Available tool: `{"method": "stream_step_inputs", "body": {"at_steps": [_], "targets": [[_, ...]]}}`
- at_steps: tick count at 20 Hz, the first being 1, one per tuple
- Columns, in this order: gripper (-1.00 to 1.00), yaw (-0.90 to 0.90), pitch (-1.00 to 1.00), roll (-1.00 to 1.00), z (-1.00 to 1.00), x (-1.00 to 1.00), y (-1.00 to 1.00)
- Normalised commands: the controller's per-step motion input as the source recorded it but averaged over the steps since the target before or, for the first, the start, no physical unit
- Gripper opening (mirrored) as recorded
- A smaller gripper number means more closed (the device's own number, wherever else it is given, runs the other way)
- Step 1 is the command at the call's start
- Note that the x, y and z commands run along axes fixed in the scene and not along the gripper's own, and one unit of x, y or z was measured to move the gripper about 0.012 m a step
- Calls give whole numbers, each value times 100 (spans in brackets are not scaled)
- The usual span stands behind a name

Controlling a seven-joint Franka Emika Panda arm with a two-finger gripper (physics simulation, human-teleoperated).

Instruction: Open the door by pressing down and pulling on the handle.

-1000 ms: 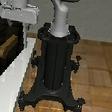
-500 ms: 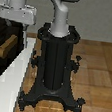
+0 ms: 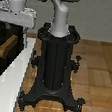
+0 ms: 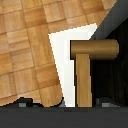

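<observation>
Tan handle (image 4: 86,65) lies over the door's (image 4: 112,80) white frame edge.

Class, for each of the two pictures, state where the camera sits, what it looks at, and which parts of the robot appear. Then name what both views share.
Exterior view: off the arm, raised, aimed at the black pedestal on the wood floor; the white arm and gripper show above.
Wrist view: on the wrist, looking down at the handle and the door; only dark gripper parts show along one edge.
Shared: the tan handle, the door's white edge and the floor.
</observation>
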Motion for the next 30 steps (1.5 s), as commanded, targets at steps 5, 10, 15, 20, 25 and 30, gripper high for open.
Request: {"method": "stream_step_inputs", "body": {"at_steps": [5,10,15,20,25,30], "targets": [[100,0,0,0,0,0,-20],[100,0,0,0,0,0,0],[100,0,0,0,0,0,0],[100,0,0,0,-40,0,0],[100,0,0,0,-80,0,-40],[100,0,0,0,-60,0,-80]]}}
